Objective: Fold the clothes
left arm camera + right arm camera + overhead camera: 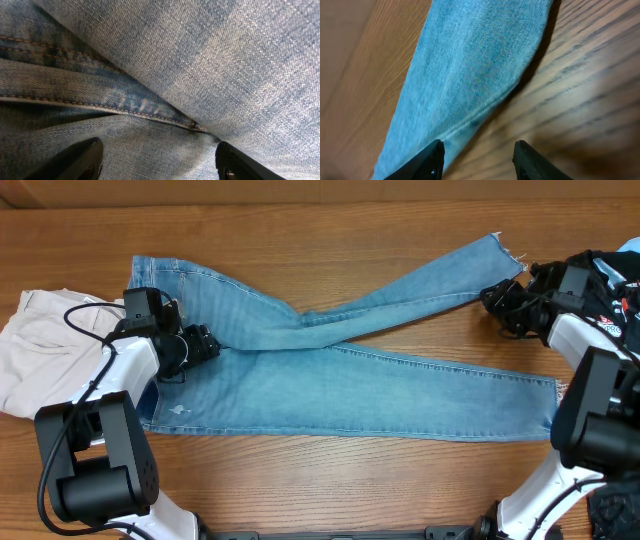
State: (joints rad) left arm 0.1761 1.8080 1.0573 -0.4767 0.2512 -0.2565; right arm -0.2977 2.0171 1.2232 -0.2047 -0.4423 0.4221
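Both pairs of jaws stand spread and grip nothing, the left gripper [207, 344] low over the crotch seam of the jeans [350, 380] and the right gripper [492, 298] by the far leg's hem, with the jeans flat on the table [300, 475], waist left and legs right.

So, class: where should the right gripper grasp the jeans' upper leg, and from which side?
Probably near the frayed hem, from the lower edge: the upper leg lies flat, and that edge sits inside the open right gripper.
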